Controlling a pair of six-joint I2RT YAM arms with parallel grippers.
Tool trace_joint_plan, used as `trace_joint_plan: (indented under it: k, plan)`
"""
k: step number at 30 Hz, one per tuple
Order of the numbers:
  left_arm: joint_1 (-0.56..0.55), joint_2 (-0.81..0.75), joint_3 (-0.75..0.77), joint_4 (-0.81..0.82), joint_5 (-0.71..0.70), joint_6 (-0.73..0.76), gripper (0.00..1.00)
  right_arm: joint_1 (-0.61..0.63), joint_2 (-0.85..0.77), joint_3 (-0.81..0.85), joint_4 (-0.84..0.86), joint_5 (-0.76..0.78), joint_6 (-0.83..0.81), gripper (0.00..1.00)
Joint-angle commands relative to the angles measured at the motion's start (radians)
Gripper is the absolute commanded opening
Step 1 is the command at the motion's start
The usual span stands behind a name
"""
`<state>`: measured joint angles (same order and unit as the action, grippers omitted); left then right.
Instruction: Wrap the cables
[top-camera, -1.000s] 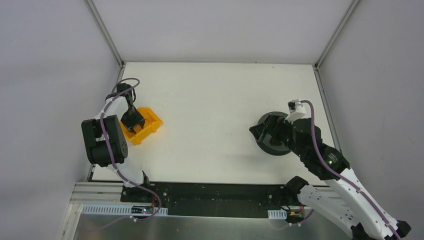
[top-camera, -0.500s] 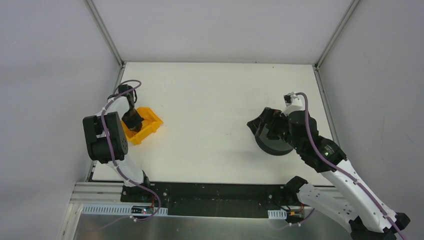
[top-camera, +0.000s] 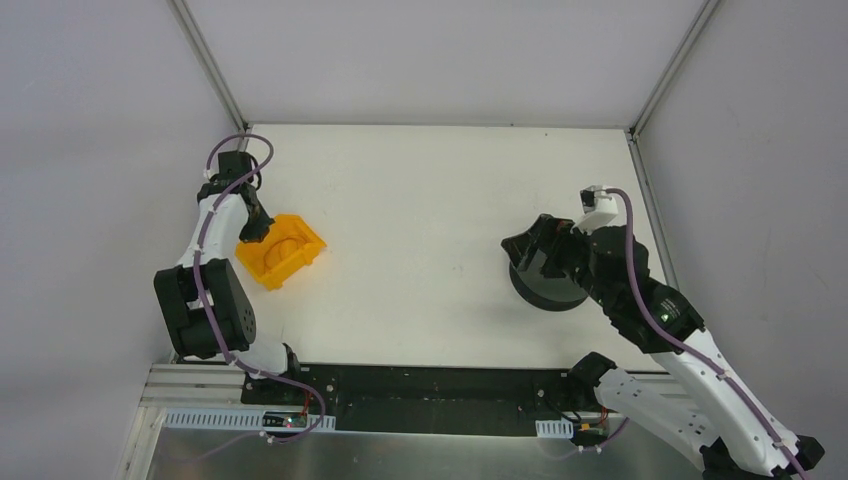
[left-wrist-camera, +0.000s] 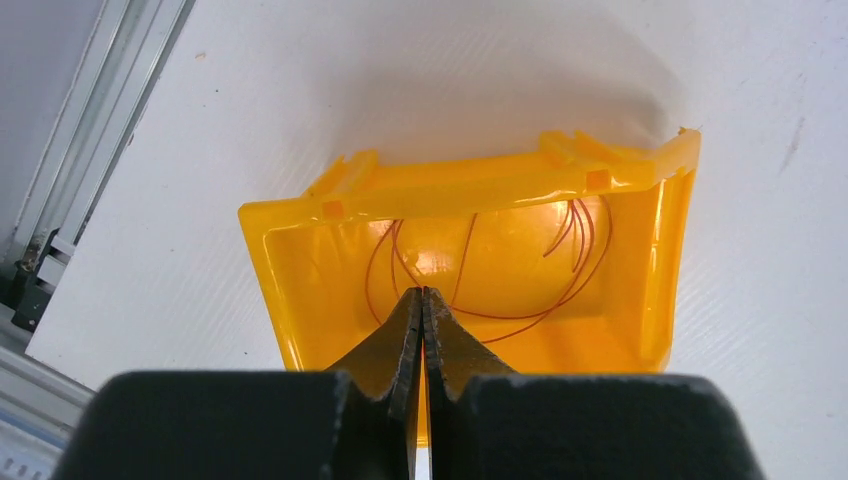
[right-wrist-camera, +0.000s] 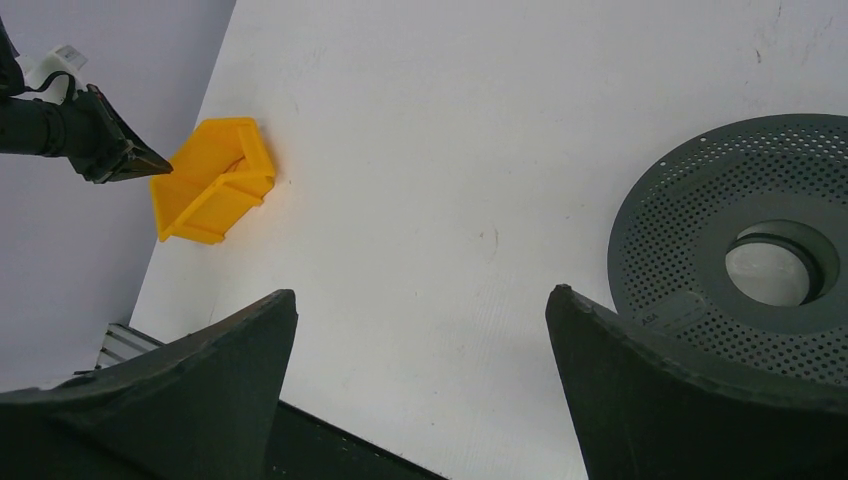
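With left pincer (left-wrist-camera: 420, 325) pressed together over wire (left-wrist-camera: 578, 225) in bin (left-wrist-camera: 500, 180) by left edge, cannot tell if strand caught: lift slowly, check. Use right pincer (right-wrist-camera: 418, 300), spread beside spool (right-wrist-camera: 700, 200) near right edge, to steady winding.

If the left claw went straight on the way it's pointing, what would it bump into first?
The shut left gripper points into the yellow bin. It would probably first meet the thin reddish wire looped on the bin's floor, though depth is unclear.
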<state>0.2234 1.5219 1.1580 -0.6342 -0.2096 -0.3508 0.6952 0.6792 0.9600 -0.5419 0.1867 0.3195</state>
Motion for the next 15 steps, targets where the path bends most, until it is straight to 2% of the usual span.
trace_joint_plan:
  k: [1, 4, 7, 8, 15]
  plan:
    - [-0.001, -0.072, 0.035, -0.018, 0.007, 0.010, 0.00, -0.004, 0.020, 0.012, 0.048, 0.015, -0.035, 0.99]
    - [-0.001, -0.050, 0.027, -0.023, 0.057, -0.022, 0.00, -0.005, 0.034, 0.009, 0.060, 0.009, -0.036, 0.99]
    - [-0.001, -0.023, -0.030, -0.034, 0.077, -0.106, 0.24, -0.005, 0.044, 0.001, 0.073, 0.002, -0.033, 0.99]
    - [-0.002, -0.025, -0.051, -0.028, 0.081, -0.131, 0.28, -0.005, 0.050, 0.006, 0.072, 0.003, -0.033, 0.99]
    - [-0.003, -0.033, -0.052, -0.026, 0.137, -0.169, 0.39, -0.004, 0.073, 0.018, 0.014, 0.095, -0.046, 0.99]
